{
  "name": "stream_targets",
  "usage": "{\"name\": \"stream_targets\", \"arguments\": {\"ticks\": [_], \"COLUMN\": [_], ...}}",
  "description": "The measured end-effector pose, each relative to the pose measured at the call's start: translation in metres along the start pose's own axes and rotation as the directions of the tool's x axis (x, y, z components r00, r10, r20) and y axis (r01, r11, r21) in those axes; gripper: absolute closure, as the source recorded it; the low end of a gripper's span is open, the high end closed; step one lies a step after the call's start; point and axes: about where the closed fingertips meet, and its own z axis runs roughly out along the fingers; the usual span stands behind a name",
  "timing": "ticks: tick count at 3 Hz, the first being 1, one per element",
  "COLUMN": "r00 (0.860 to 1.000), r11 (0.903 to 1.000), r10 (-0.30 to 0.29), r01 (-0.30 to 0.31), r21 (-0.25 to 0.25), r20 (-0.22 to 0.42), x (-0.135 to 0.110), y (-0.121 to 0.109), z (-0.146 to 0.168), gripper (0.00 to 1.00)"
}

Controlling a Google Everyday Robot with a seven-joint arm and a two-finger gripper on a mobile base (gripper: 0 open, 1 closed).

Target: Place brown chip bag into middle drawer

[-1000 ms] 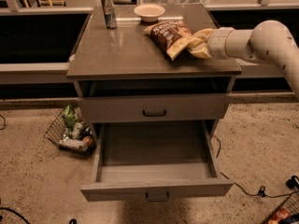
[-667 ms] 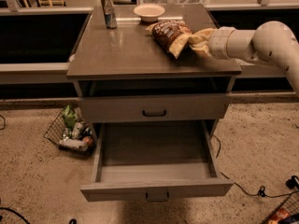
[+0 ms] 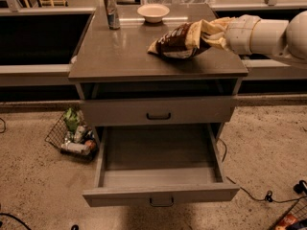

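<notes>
1. The gripper (image 3: 218,32) is sitting over the right rear part of the cabinet top (image 3: 120,56), at the end of a white arm (image 3: 268,32) that is reaching in from the right edge.
2. Its fingers are clamping the pale yellow end of the brown chip bag (image 3: 180,41); the crumpled foil is hiding most of them.
3. The brown chip bag is hanging tilted, with its gripped right end raised and its left end dipping toward the cabinet top. Whether that left end is touching the surface cannot be told.
4. The middle drawer (image 3: 160,194) is standing pulled out at the bottom of the cabinet, well apart from the bag, with its grey tray floor showing.
5. A closed drawer (image 3: 158,110) with a black handle is sitting directly above it.
6. A bowl (image 3: 153,12) and a can (image 3: 112,11) are standing at the rear of the cabinet top, apart from the bag.
7. A wire basket (image 3: 72,135) of packets is lying on the floor to the left of the cabinet.
</notes>
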Motion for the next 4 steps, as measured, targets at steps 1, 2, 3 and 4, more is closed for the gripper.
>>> {"name": "stream_targets", "arguments": {"ticks": [1,2,3,4], "r00": [1.0,0.996,0.964,0.905], "r11": [1.0,0.9991,0.993,0.9874], "r10": [0.0,-0.027,-0.069,-0.064], "r01": [0.0,0.03,0.091,0.118], "r21": [0.0,-0.032,-0.075,-0.105], "r20": [0.001,0.091,0.255,0.42], "x": [0.0,-0.035,-0.1,-0.16], "y": [0.0,0.001,0.009,0.024], "z": [0.0,-0.006,-0.024,-0.044], "gripper": [1.0,1.0,1.0,1.0]}}
